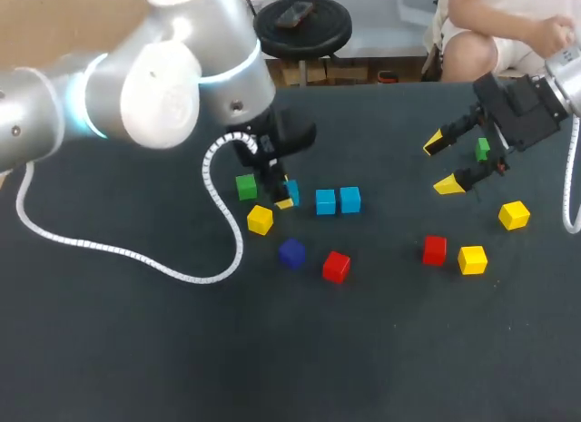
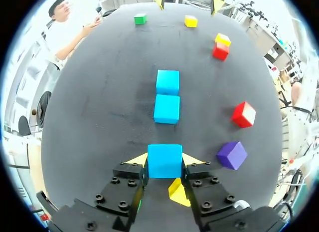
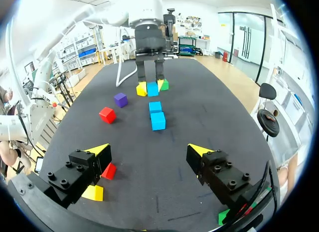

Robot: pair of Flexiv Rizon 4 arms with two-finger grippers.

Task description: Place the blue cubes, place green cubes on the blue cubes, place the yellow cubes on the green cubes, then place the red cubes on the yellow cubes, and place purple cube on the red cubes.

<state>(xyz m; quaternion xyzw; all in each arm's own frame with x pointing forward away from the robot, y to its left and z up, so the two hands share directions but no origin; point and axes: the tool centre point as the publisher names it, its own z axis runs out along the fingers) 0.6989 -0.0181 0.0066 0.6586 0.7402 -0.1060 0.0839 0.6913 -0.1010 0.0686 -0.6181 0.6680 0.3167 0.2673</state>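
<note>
Left wrist view showed the left gripper (image 2: 165,163) clamped on a blue cube (image 2: 164,156) — a blue pair (image 2: 167,108) lay ahead. The right gripper (image 3: 149,151) hung splayed wide.

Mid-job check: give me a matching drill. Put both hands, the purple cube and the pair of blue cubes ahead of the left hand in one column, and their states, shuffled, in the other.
Things:
1. left hand
2. right hand
3. purple cube
4. pair of blue cubes

States:
A. open, holding nothing
B. lying side by side, with a small gap between them
C. shut on a blue cube
D. lying on its own, near a red cube but apart from it

Pairs: 1-C, 2-A, 3-D, 4-B
</note>
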